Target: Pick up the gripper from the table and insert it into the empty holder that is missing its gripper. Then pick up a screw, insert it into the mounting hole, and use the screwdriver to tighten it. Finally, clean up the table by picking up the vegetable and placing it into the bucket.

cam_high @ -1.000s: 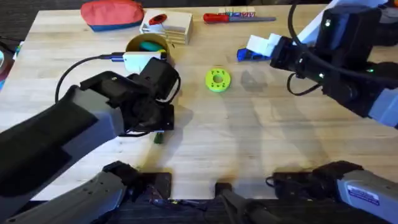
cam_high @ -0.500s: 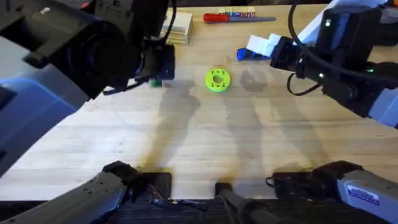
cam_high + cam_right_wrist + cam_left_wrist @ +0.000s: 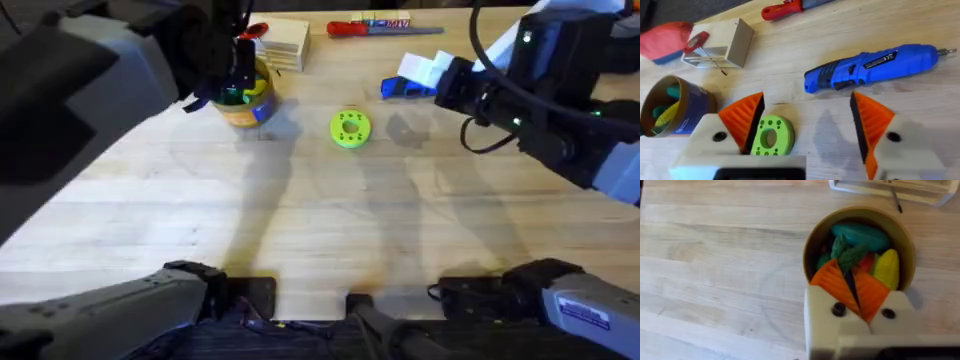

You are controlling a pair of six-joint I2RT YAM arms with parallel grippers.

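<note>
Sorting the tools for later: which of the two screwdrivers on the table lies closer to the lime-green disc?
The blue screwdriver, thick-handled, lies just beyond the lime-green disc. The slim red-handled screwdriver lies farther off, near the table's far edge.

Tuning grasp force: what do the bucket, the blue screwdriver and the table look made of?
Bucket: looks like thin tan card or paper, matte, thin rim; could be plastic.
Screwdriver: glossy blue moulded plastic body, bare metal tip.
Table: light wood, visible grain and board seams, dull finish.
</note>
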